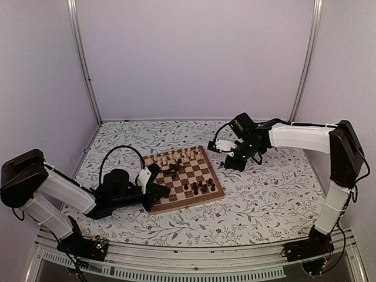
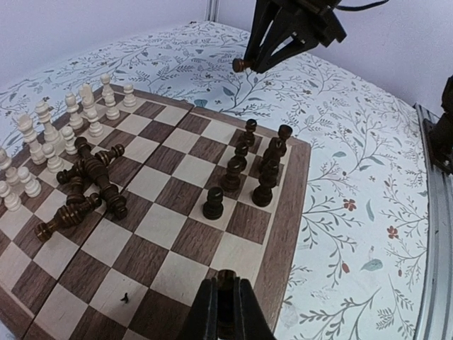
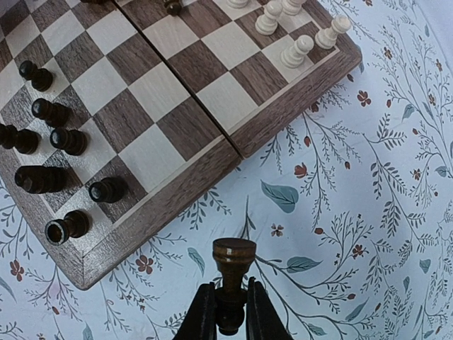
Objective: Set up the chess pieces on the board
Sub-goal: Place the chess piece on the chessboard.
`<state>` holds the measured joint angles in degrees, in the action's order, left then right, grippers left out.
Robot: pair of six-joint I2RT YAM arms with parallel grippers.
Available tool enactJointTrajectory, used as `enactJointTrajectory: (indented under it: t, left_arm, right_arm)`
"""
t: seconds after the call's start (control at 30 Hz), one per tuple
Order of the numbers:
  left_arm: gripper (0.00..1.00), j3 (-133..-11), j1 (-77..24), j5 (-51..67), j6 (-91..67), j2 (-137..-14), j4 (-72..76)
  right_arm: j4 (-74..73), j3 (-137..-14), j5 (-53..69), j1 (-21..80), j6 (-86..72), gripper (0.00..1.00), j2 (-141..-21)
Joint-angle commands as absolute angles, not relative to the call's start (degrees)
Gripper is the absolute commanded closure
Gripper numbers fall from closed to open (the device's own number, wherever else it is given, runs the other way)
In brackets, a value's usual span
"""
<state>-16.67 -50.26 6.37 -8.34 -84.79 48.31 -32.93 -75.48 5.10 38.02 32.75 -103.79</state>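
1 dark piece (image 3: 234, 256) (base hidden) in right hand (image 3: 231, 296), type unclear

No text, label, brand, number or sign can be read in any view. The board (image 3: 297, 106) rim, crossing the middle of the right wrist view, is plain wood. The cover (image 3: 368, 212) at lower right bears only a floral print.

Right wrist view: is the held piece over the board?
No, the dark piece in the right gripper hangs over the floral cover, off the board.
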Motion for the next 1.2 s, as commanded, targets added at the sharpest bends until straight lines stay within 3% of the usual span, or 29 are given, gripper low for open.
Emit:
enactJointTrajectory:
  t: [0.0,0.43,0.57,0.8,1.17]
  left_arm:
    - [0.97,-17.5,-51.1,5.3,-7.9,-86.8,51.0]
    - [0.96,-18.5,-51.1,3.3,-7.2,-90.6,52.5]
    - [0.86,-17.3,-51.3,3.0,-8.2,-89.7,51.9]
    - [0.82,-16.8,-51.7,2.9,-8.9,-87.6,49.3]
    - [0.65,-19.2,-52.0,4.5,-10.1,-78.9,35.5]
  right_arm:
    - [-31.7,-76.4,5.7,38.1,32.1,0.91,-103.9]
    - [-31.0,-76.0,6.4,38.1,32.0,0.91,-104.6]
    - [-31.0,-76.0,6.4,38.1,32.0,0.91,-104.4]
    - [-30.8,-75.3,6.3,38.0,32.1,0.91,-103.4]
    - [-30.1,-73.8,6.6,38.1,31.9,0.91,-101.0]
